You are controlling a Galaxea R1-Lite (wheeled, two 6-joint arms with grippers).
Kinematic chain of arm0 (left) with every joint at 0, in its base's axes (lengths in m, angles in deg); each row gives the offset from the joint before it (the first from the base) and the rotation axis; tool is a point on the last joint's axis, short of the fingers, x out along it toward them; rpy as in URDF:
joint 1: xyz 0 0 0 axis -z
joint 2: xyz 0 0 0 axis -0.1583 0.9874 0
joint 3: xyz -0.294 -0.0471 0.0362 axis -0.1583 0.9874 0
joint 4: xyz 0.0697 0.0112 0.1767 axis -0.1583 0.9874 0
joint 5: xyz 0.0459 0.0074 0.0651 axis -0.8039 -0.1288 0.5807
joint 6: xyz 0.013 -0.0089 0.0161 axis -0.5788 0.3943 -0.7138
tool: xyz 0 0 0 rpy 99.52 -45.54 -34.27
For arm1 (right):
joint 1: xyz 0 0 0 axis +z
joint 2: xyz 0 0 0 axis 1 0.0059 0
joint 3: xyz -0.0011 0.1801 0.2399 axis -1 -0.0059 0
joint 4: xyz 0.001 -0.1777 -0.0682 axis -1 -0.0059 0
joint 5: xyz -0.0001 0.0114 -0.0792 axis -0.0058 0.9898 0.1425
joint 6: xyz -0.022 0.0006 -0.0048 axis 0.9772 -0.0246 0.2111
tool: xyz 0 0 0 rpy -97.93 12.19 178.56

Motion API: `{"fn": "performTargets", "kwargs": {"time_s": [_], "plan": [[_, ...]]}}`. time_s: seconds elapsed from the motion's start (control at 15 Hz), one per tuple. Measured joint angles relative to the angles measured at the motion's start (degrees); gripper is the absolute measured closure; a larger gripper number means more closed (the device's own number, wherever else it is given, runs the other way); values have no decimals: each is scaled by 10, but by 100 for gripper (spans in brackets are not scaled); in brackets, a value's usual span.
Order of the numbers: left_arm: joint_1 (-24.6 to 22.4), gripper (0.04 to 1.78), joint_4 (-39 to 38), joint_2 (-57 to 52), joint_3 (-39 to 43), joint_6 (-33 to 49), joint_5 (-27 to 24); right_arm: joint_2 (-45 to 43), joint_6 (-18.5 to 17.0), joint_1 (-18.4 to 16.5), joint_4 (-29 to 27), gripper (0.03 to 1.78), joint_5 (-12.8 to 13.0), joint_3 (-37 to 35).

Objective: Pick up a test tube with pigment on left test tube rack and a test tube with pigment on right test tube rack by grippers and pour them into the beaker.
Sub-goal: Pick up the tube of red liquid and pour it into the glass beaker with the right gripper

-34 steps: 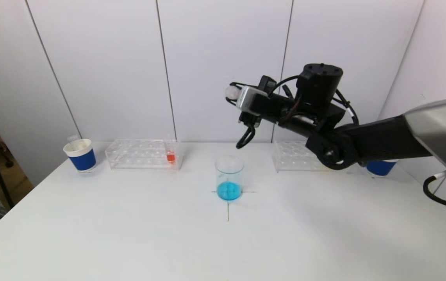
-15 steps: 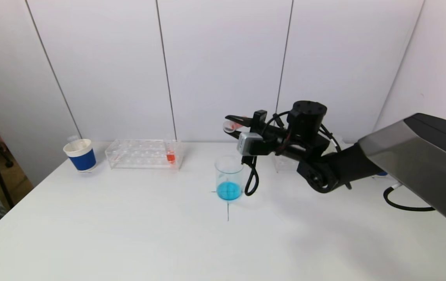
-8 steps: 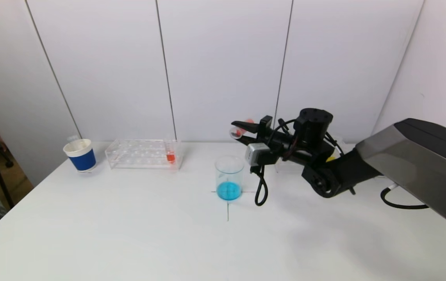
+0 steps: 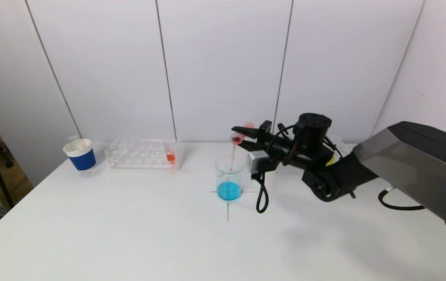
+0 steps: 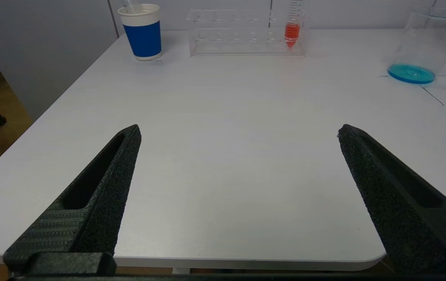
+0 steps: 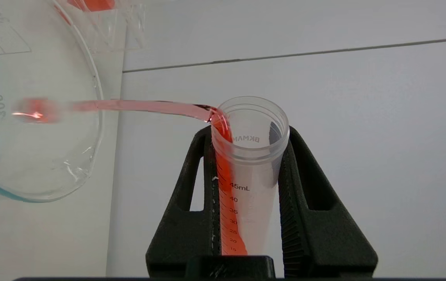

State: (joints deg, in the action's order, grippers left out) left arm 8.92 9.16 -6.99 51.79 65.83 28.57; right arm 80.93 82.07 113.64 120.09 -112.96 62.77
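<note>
My right gripper [image 4: 241, 134] is shut on a clear graduated test tube [image 6: 248, 168], tipped with its mouth just above the glass beaker [image 4: 229, 177]. A thin stream of red liquid runs from the tube's lip into the beaker [image 6: 31, 128], which holds blue liquid at the bottom. The left rack [image 4: 143, 153] holds one test tube with red pigment [image 4: 170, 154], also seen in the left wrist view [image 5: 292, 29]. My left gripper [image 5: 238, 134] is open and empty over the table's near edge, far from the rack; it is out of the head view.
A blue and white paper cup [image 4: 80, 155] stands left of the left rack. The right rack is mostly hidden behind my right arm [image 4: 324, 171]. A black cable [image 4: 261, 195] hangs from the right wrist beside the beaker. A person sits at the far left edge.
My right arm came down from high above to the beaker's rim and tipped the tube further. Red liquid now streams into the beaker, where before it stayed in the tube.
</note>
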Motion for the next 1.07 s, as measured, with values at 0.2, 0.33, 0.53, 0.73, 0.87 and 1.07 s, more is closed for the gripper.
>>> {"fn": "performTargets", "kwargs": {"time_s": [0.2,0.33,0.53,0.73,0.87,1.07], "plan": [[0,6,0,0,0,0,0,2,12,0,0,133,1,0],[0,6,0,0,0,0,0,2,20,-3,-2,133,1,0],[0,6,0,0,0,0,0,2,38,-9,-5,133,1,1],[0,6,0,0,0,0,0,0,47,-10,-9,133,1,5],[0,6,0,0,0,0,0,0,50,-8,-10,133,1,8],[0,6,0,0,0,0,0,-2,50,-4,-8,133,0,10]]}}
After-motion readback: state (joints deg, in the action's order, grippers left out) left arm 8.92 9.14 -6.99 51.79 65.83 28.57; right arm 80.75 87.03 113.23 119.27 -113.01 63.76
